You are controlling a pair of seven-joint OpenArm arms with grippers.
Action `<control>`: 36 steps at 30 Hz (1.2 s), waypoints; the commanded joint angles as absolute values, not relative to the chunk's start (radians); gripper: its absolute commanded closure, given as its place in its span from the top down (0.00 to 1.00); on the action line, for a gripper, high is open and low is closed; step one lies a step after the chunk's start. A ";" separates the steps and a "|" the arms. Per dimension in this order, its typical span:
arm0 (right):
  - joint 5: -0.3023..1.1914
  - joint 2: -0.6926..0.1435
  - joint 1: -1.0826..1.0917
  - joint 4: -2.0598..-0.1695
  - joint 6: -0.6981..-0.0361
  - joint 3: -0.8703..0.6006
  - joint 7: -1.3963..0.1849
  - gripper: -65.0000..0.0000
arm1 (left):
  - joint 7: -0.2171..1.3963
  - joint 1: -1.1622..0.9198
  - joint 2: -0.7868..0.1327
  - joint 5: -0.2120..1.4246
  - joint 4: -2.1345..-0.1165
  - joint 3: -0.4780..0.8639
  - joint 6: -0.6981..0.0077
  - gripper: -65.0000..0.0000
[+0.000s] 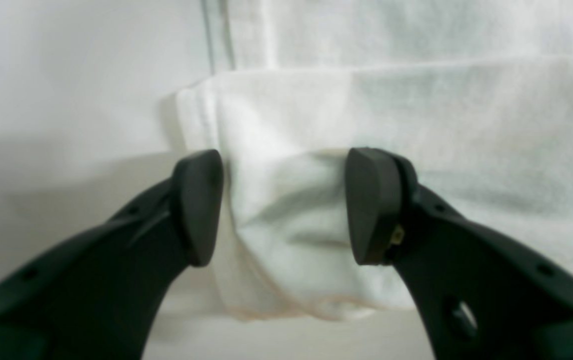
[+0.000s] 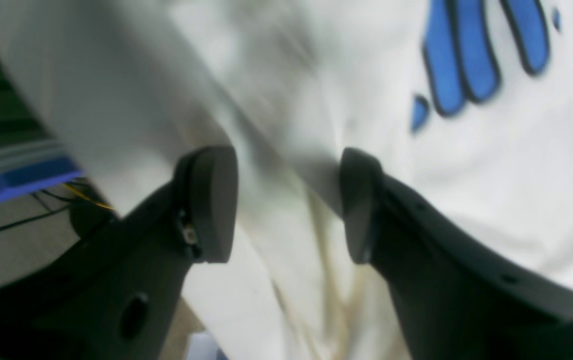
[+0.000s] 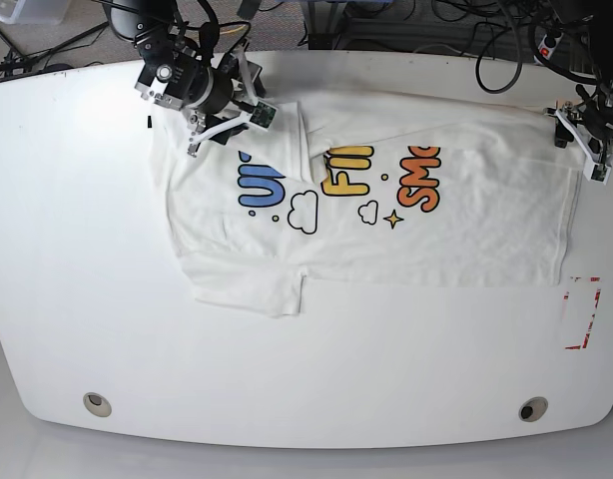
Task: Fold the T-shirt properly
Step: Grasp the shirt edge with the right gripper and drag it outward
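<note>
The white T-shirt (image 3: 466, 230) lies spread on the table with its blue, yellow and orange lettering, clouds and star facing up. A flap is folded over near the collar. My left gripper (image 1: 284, 207) is at the shirt's far right hem corner (image 3: 589, 150). It is open, and puckered white cloth (image 1: 296, 220) sits in the gap between its pads. My right gripper (image 2: 289, 205) hovers over the shirt's far left shoulder (image 3: 212, 128). It is open too, astride a raised fold of fabric, with the blue lettering (image 2: 466, 55) just beyond it.
The white table (image 3: 77, 249) has two round holes near its front edge (image 3: 97, 403) (image 3: 532, 409). A red-and-white marker (image 3: 583, 314) is at the right side. Cables (image 3: 406, 25) run behind the far edge. Past the table's edge lies a blue strip (image 2: 16, 182).
</note>
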State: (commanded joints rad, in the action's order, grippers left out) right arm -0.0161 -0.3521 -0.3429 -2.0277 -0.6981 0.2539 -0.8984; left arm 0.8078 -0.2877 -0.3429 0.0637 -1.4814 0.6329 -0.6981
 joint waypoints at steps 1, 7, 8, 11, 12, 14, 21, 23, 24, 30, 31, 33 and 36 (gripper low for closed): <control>-0.016 -0.352 -0.340 -2.023 -0.698 0.254 -0.898 0.46 | 0.808 -0.288 -0.343 0.064 -1.481 0.633 -0.698 0.56; -0.018 -0.320 -0.298 -2.009 -0.698 0.252 -0.898 0.46 | 0.808 -0.288 -0.343 0.064 -1.480 0.633 -0.698 0.56; -0.018 -0.318 -0.297 -2.009 -0.698 0.252 -0.898 0.46 | 0.808 -0.288 -0.343 0.064 -1.480 0.633 -0.698 0.56; -0.018 -0.317 -0.280 -2.009 -0.698 0.252 -0.898 0.46 | 0.808 -0.288 -0.343 0.064 -1.480 0.631 -0.698 0.56; -0.018 -0.317 -0.275 -2.008 -0.698 0.252 -0.898 0.46 | 0.808 -0.288 -0.343 0.064 -1.480 0.631 -0.698 0.56; -0.018 -0.317 -0.274 -1.998 -0.698 0.252 -0.898 0.46 | 0.808 -0.288 -0.343 0.064 -1.480 0.631 -0.698 0.56; -0.018 -0.317 -0.255 -1.959 -0.698 0.252 -0.898 0.38 | 0.808 -0.288 -0.343 0.064 -1.480 0.631 -0.698 0.56; -0.018 -0.317 -0.255 -1.959 -0.698 0.252 -0.898 0.25 | 0.808 -0.288 -0.343 0.064 -1.480 0.631 -0.698 0.56; -0.018 -0.317 -0.255 -1.959 -0.698 0.252 -0.898 0.22 | 0.808 -0.288 -0.343 0.064 -1.480 0.631 -0.698 0.56; -0.018 -0.317 -0.257 -1.960 -0.698 0.252 -0.898 0.03 | 0.808 -0.288 -0.343 0.064 -1.480 0.631 -0.698 0.56; -0.018 -0.317 -0.257 -1.963 -0.698 0.252 -0.898 0.00 | 0.808 -0.288 -0.343 0.064 -1.480 0.631 -0.698 0.56; -0.018 -0.317 -0.260 -1.983 -0.698 0.252 -0.898 0.00 | 0.808 -0.288 -0.343 0.064 -1.480 0.631 -0.698 0.56; -0.018 -0.317 -0.268 -2.014 -0.698 0.252 -0.898 0.00 | 0.808 -0.286 -0.343 0.064 -1.480 0.631 -0.698 0.56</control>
State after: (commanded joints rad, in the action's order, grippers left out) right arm -0.0176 -0.3168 -0.2677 -2.0138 -0.6981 0.2524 -0.8984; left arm 0.8078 -0.2862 -0.3429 0.0637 -1.4799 0.6314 -0.6981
